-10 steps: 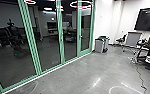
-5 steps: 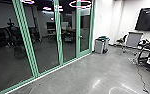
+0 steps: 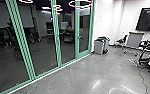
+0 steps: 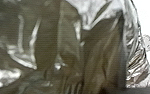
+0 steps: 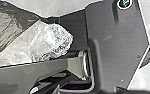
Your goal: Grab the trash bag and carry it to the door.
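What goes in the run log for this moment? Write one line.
trash bag: dark, shiny, close to left wrist camera | hold: unclear | glass door: green-framed, ahead | grey bin: near door

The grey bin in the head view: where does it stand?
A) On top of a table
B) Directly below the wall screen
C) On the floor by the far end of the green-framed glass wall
C: the grey bin stands on the floor, just past where the green-framed glass wall ends.
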